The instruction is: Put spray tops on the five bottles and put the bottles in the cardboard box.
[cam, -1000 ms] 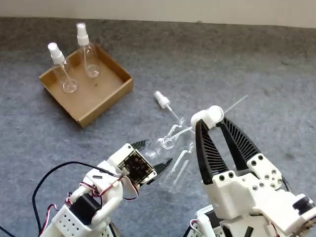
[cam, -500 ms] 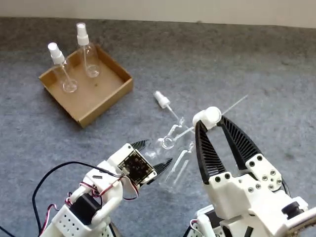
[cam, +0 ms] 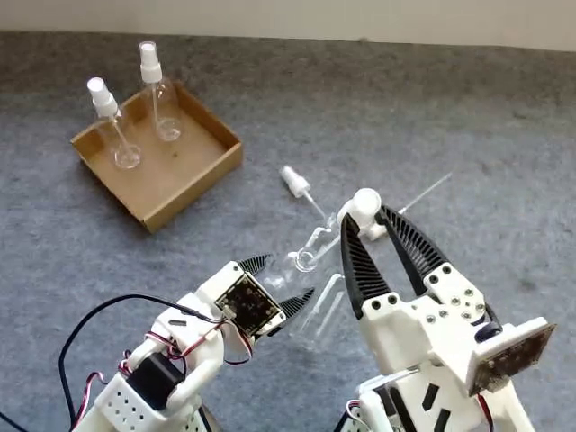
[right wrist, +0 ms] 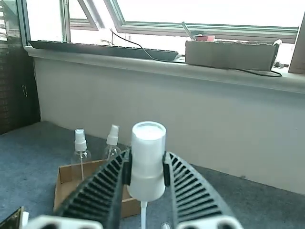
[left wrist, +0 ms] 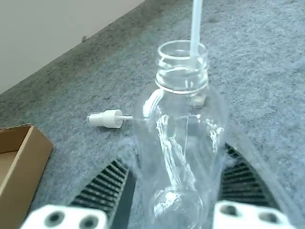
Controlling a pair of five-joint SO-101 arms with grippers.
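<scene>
My left gripper (cam: 281, 283) is shut on a clear open bottle (left wrist: 181, 143) whose mouth (cam: 306, 261) tilts up off the carpet. Above and just to the right of that mouth, my right gripper (cam: 366, 216) is shut on a white spray top (right wrist: 147, 157). Its thin tube (left wrist: 194, 24) reaches down into the bottle's neck. In the cardboard box (cam: 216, 166) at the back left stand two bottles with tops on, one (cam: 112, 126) nearer the left corner and one (cam: 157, 94) behind it.
A loose spray top (cam: 294, 183) lies on the carpet between the box and the grippers. A second open bottle (cam: 326, 310) lies beside my left gripper. A thin tube (cam: 427, 191) pokes out on the carpet right of the right gripper.
My right gripper has carried the spray top left and nearer the held bottle's mouth. The left arm and its bottle have not moved.
</scene>
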